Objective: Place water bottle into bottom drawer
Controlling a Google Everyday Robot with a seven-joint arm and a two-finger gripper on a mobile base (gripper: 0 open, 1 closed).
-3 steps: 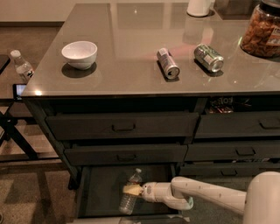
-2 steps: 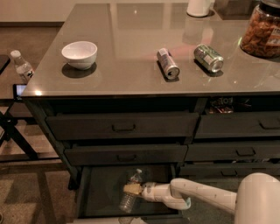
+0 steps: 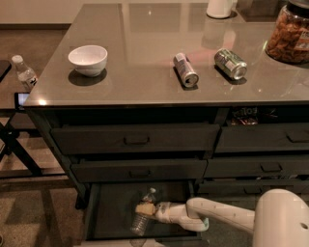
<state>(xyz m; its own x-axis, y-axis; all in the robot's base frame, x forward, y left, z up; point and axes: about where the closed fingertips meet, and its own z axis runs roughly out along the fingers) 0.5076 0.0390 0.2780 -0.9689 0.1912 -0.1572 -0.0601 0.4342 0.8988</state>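
Observation:
The water bottle (image 3: 140,221) is a clear ribbed bottle with a white cap. It leans inside the open bottom drawer (image 3: 113,212), cap toward the back, base near the drawer's front. My gripper (image 3: 145,209) reaches in from the right on a white arm, and its tan fingers are closed around the bottle's middle. The drawer is the lowest of the wide left column, with a dark bare floor.
Two handled drawers (image 3: 135,140) above are closed. On the counter are a white bowl (image 3: 88,59), two cans lying down (image 3: 185,70) (image 3: 230,63), a snack jar (image 3: 292,34) and a white container (image 3: 219,7). A smaller bottle (image 3: 24,72) stands on a side table at left.
The gripper and bottle have barely shifted, slightly left and down in the drawer. The arm's white body has come further into view at the bottom right.

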